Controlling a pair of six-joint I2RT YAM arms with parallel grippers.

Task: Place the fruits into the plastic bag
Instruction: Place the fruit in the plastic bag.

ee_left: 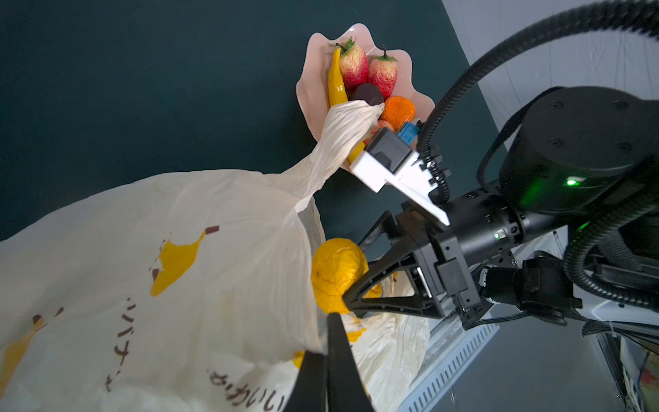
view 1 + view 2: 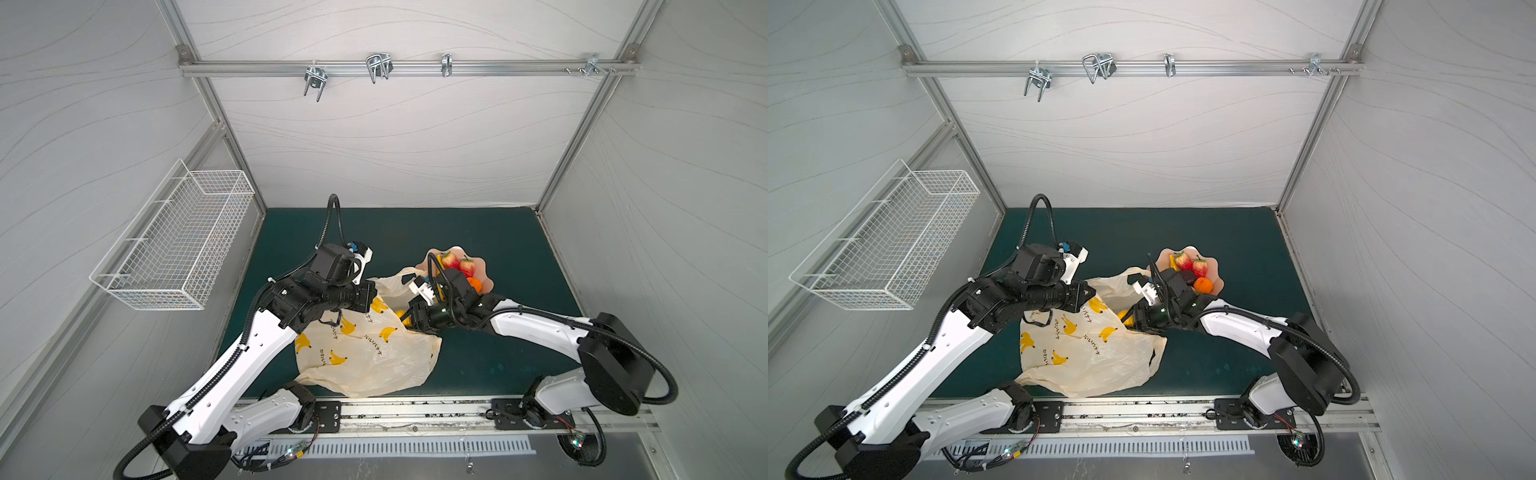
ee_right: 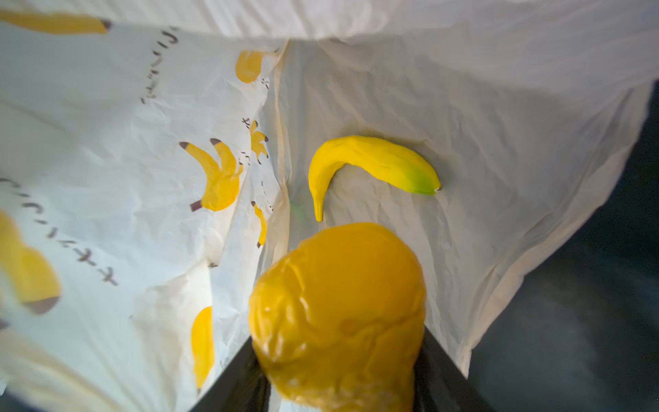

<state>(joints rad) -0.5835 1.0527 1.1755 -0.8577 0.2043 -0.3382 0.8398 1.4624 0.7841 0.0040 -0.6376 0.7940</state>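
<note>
The cream plastic bag (image 2: pixel 365 353) (image 2: pixel 1096 357) lies on the mat, its mouth facing the right arm. My left gripper (image 1: pixel 322 340) (image 2: pixel 371 296) is shut on the bag's upper rim and holds the mouth up. My right gripper (image 3: pixel 338 356) (image 1: pixel 356 285) is shut on a yellow-orange lemon-like fruit (image 3: pixel 338 306) (image 1: pixel 337 274) at the mouth. One yellow banana (image 3: pixel 367 160) lies inside the bag. On the pink dish (image 1: pixel 308 92) (image 2: pixel 484 266) rest two strawberries (image 1: pixel 353 66), another banana (image 1: pixel 336 84), a dark brown piece (image 1: pixel 367 94) and a small orange (image 1: pixel 398 110). A bag handle (image 1: pixel 342 132) drapes onto the dish.
A white wire basket (image 2: pixel 174 241) hangs on the left wall. Metal hooks (image 2: pixel 378 66) sit on the rail across the back wall. The dark green mat (image 2: pixel 511 257) ends at a metal rail (image 2: pixel 415 415) in front, where both arm bases stand.
</note>
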